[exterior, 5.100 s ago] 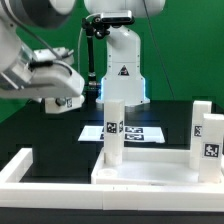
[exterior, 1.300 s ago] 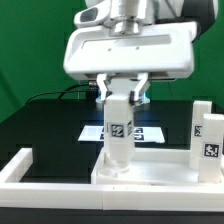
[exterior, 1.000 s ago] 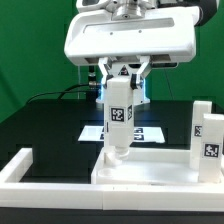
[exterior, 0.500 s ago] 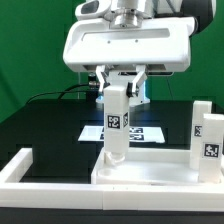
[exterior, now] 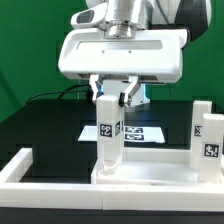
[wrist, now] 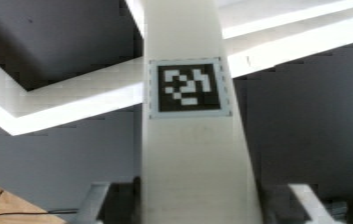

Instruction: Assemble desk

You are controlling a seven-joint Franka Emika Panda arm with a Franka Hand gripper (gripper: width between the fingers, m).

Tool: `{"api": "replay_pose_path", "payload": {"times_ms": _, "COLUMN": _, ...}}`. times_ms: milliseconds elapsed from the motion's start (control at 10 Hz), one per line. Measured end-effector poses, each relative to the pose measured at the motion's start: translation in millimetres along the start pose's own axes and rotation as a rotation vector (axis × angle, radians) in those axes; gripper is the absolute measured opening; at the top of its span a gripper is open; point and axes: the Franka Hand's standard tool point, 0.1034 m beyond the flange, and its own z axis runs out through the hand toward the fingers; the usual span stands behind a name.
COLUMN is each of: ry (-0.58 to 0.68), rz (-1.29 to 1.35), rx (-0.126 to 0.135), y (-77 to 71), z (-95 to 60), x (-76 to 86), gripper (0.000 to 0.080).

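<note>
In the exterior view my gripper (exterior: 112,95) is shut on the top of a white leg block (exterior: 110,138) with a square tag on its face. The block stands nearly upright, its foot at the near-left corner of the white tabletop slab (exterior: 150,172). Whether the foot is seated in the slab is hidden. The wrist view looks down the leg block (wrist: 191,120), with my gripper (wrist: 203,203) at its near end and one finger (wrist: 98,200) showing on each side. The slab's white rim (wrist: 66,108) lies beyond it.
Another tagged leg block (exterior: 208,140) stands on the slab at the exterior view's right. The marker board (exterior: 138,131) lies on the black table behind the held leg. A long white rail (exterior: 20,165) runs along the exterior view's left front.
The gripper has risen a little and shifted toward the exterior view's right. The grip has stayed the same.
</note>
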Motion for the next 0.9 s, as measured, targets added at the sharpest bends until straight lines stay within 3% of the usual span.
{"api": "replay_pose_path", "payload": {"times_ms": 400, "ry": 0.007, "rz": -0.007, "rx": -0.003, "y": -2.9, "z": 5.1, "x": 4.7, "gripper": 0.029}}
{"api": "replay_pose_path", "payload": {"times_ms": 900, "ry": 0.053, "rz": -0.029, "rx": -0.017, "y": -2.4, "z": 12.2, "x": -1.1, "gripper": 0.029}}
